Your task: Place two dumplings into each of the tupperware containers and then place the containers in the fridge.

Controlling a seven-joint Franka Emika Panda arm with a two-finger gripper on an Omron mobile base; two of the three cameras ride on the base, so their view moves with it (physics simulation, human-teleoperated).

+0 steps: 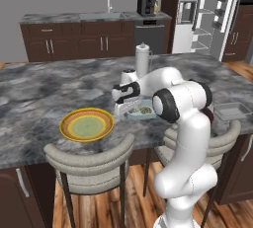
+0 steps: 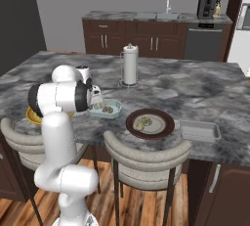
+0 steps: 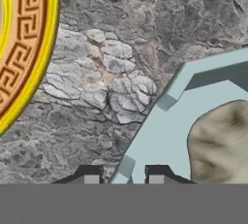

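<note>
I see my gripper (image 3: 121, 173) open around the rim of the pale blue tupperware tray (image 3: 160, 136) with cut corners, 1 finger either side of its wall. A wrinkled beige dumpling (image 3: 220, 140) lies inside. The tray sits on veined grey marble counter (image 3: 106, 72), just beside the glossy yellow plate (image 3: 24, 48).

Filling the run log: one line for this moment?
jaws: open around rim of blue container | contents: dumplings inside | dark plate: dumplings remain | clear container: empty
</note>
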